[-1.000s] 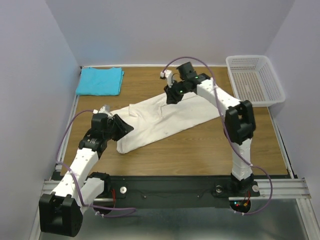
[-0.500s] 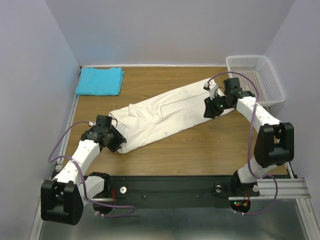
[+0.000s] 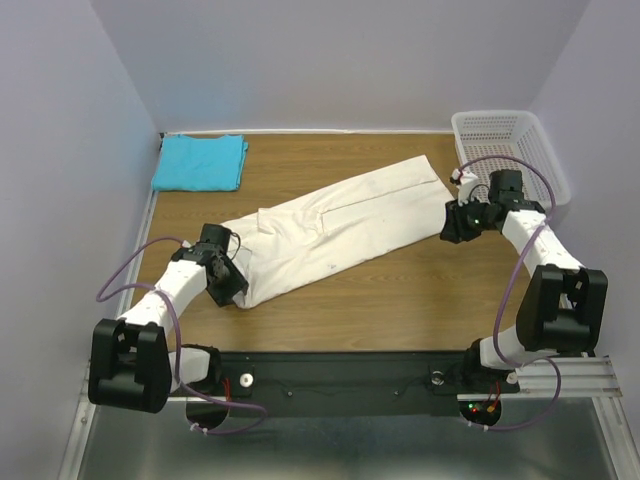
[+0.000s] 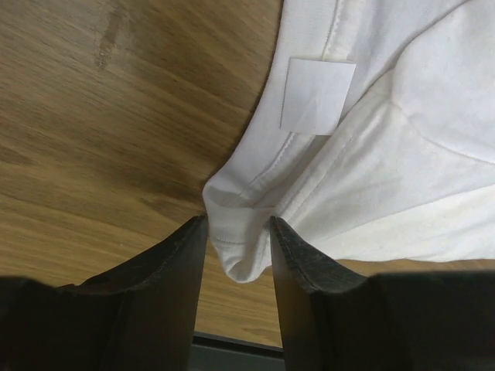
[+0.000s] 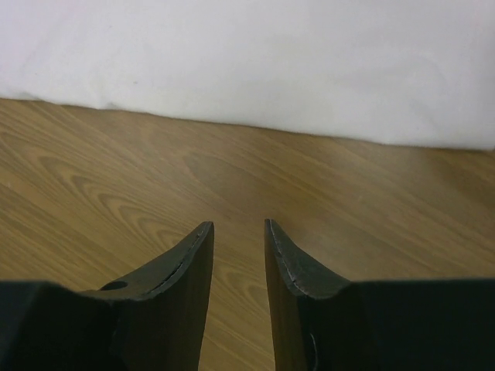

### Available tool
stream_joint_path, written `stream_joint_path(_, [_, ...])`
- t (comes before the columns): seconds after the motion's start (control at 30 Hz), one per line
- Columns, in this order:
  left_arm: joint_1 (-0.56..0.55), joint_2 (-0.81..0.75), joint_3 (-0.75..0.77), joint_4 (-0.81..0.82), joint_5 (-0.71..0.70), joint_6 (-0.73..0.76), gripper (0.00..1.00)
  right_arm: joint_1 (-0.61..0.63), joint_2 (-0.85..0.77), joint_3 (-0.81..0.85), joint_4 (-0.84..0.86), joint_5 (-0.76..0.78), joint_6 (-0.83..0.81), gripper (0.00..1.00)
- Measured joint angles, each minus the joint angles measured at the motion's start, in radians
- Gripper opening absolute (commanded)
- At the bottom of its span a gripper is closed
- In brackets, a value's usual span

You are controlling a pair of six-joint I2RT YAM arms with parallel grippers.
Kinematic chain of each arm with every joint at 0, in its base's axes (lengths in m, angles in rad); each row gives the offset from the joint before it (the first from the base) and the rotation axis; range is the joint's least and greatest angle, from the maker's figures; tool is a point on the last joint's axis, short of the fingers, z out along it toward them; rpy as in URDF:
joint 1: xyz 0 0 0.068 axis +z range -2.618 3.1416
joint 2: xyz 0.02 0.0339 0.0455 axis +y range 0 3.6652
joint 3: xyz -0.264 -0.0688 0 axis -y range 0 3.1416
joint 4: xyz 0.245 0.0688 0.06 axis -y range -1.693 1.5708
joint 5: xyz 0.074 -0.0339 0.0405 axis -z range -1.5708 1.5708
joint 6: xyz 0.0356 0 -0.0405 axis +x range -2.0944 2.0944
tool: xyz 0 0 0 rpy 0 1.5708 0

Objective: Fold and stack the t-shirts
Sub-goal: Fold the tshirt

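The cream-white t-shirt lies stretched out in a long diagonal band across the wooden table, from the front left to the back right. Its corner lies between the fingers of my left gripper, which stands open around it; a white label shows on the cloth. My right gripper is open and empty over bare wood, just off the shirt's right end. The turquoise-blue t-shirt lies folded at the back left corner.
A white plastic mesh basket stands at the back right, close behind my right arm. Walls close in the table on the left, back and right. The black rail with the arm bases runs along the near edge.
My right gripper moved from the shirt's middle out to the right and now sits off the cloth. My left gripper moved down to the shirt's front left corner.
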Motion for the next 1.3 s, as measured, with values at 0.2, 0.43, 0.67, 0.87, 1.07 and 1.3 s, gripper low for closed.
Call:
stream_joint_path(0.2, [0.0, 0.021, 0.036, -0.008, 0.006, 0.056, 0.48, -0.049, 0.0, -0.014, 0.006, 0.019, 0.002, 0.39])
stream_joint_path(0.43, [0.0, -0.02, 0.069, -0.032, 0.037, 0.11, 0.5, -0.049, 0.0, -0.014, 0.019, 0.039, 0.002, 0.39])
stream_joint_path(0.67, [0.0, -0.112, 0.042, -0.067, 0.124, 0.101, 0.51, -0.064, 0.005, -0.022, 0.089, 0.142, 0.085, 0.43])
stream_joint_path(0.87, [-0.001, -0.116, -0.002, -0.066, 0.166, 0.084, 0.52, -0.064, 0.029, -0.06, 0.202, 0.217, 0.19, 0.48])
stream_joint_path(1.07, [-0.001, -0.078, -0.018, -0.042, 0.169, 0.071, 0.52, -0.065, 0.051, -0.09, 0.251, 0.244, 0.237, 0.48])
stream_joint_path(1.3, [-0.002, -0.012, -0.023, -0.008, 0.163, 0.058, 0.51, -0.065, 0.05, -0.093, 0.274, 0.245, 0.252, 0.48])
